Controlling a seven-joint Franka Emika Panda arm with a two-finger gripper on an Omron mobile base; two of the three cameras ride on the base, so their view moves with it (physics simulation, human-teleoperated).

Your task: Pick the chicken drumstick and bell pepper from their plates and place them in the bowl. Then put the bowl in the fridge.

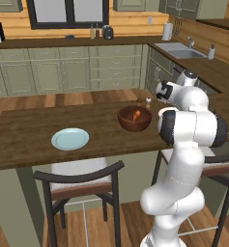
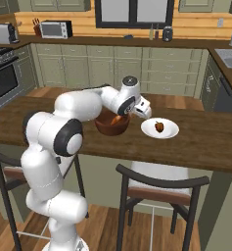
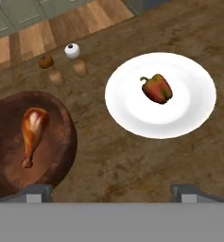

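Hovering above the wooden desk (image 3: 132, 156), the pincer (image 3: 111, 191) shows its two dark fingertips (image 3: 38, 191) spread wide apart with nothing between them. In the hand view they stand over bare wood, between the bowl on one side and the white plate on the other.

One bowl (image 3: 61, 142) — dark reddish-brown, thick-rimmed — sits just beside the fingertips, and in it lies the single chicken drumstick (image 3: 32, 132), its thick meat end up in that view and its thin bone end down. From the left base view the same drumstick (image 1: 136, 115) shows as an orange spot inside the bowl (image 1: 134, 119).

One white plate (image 3: 189, 108) lies near the bowl, apart from it, and carries one bell pepper (image 3: 157, 89), red-green with a dark stem, close to the plate's middle. The right base view shows that pepper (image 2: 159, 126) on its plate (image 2: 159, 129), just beside the arm's wrist.

Two small shakers stand past the bowl and plate, side by side: one with a brown top (image 3: 46, 61), one with a white top (image 3: 72, 50).

A second plate (image 1: 70, 139) — pale blue and bare — rests on the desk well apart from the bowl. That makes two plates in all. Two dark-framed chairs (image 1: 82, 188) stand at the desk's near edge.
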